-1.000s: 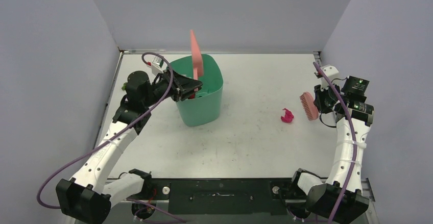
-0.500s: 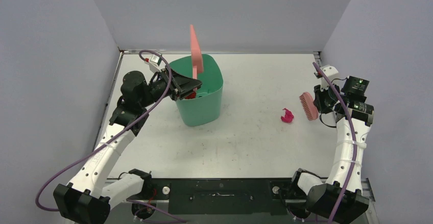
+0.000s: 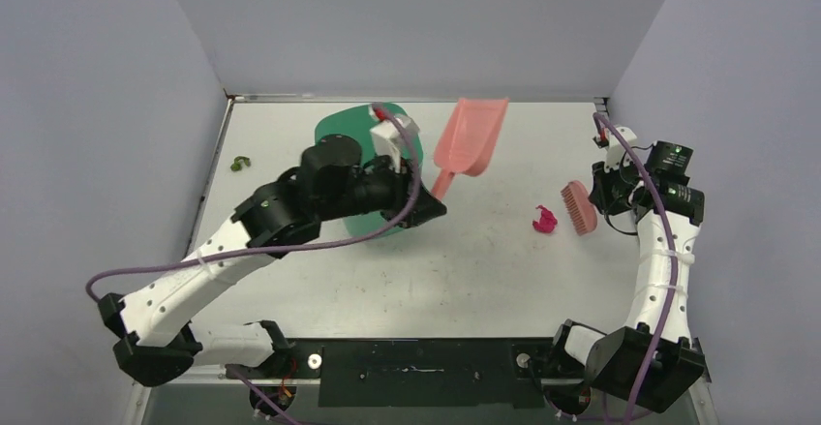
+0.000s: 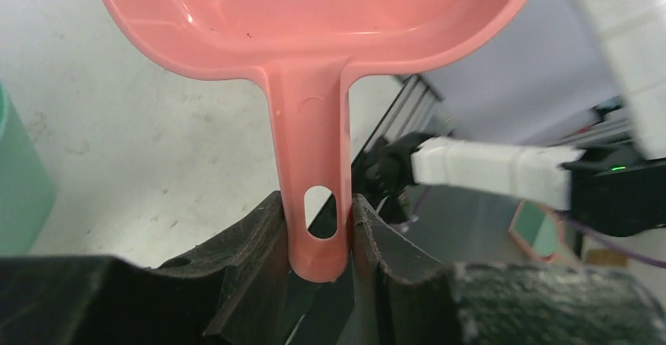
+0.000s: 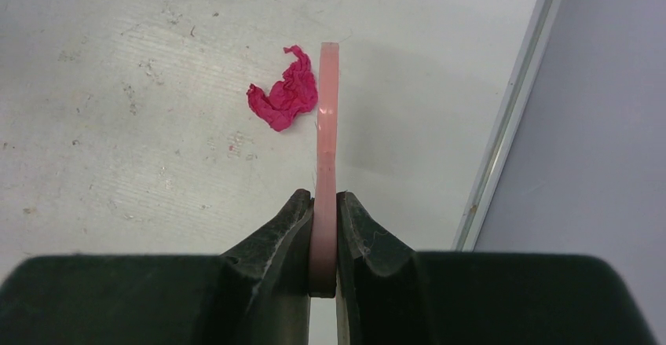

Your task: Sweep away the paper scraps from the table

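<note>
Table (image 3: 484,270): white, scuffed, metal rim on far + side edges.
L arm (image 3: 223,260): runs from near-left corner diagonally toward mid-table.
Red scrap (image 3: 545,220) (image 5: 284,98): crumpled wad lying on table, right half.
Brush (image 3: 581,208) (image 5: 327,117): pink, held on edge, bristles facing L-arm side. Red scrap on that side of it; no contact btwn them. Can't tell if brush touches table.
R gripper (image 3: 600,200) (image 5: 323,203): near right table edge, fingers clamped on brush back, thin edge squeezed btwn pads.
L gripper (image 3: 429,202) (image 4: 318,231): fingers pressed onto end of dustpan (image 3: 471,135) (image 4: 314,15) handle, one each side of hang hole, pinching it.
Bin (image 3: 347,123) (image 4: 20,180): teal-green, on table mid-left, mostly hidden behind L arm; far rim + bit of near wall show.
Green scrap (image 3: 239,163): small olive wad on table by left edge, well apart from bin + both grippers.
Dustpan: pink, up off table, scoop end toward far wall, hollow side facing up; right of bin, btwn bin and brush. No scraps visible in the part of scoop shown by L wrist cam.
</note>
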Controlling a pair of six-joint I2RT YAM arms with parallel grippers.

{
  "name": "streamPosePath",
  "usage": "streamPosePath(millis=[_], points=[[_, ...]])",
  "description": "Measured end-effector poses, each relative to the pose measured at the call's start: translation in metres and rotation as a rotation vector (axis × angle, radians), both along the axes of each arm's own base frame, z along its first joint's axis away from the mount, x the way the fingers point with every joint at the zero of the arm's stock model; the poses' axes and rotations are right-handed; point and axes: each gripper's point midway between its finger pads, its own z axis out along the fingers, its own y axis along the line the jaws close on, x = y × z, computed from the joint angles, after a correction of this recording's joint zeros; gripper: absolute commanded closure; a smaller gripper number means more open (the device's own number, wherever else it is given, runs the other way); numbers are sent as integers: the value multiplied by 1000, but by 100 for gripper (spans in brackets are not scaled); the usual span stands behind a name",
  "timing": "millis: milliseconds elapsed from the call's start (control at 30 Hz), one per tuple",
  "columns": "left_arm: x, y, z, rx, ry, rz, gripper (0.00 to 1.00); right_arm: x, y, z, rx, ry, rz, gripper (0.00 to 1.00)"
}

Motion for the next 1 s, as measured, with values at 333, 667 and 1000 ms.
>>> streamPosePath(millis=[333,667,1000], points=[[-37,-36,-210,868,-64,-187,100,1,-9,-28,-17,76,-12,95],[-36,-15,-288,1286,-138,-295,100,33,-25,-67,-126,169,-35,95],[-31,-31,-321,1394,-155,-389,100,36,29,-77,-67,199,102,95]])
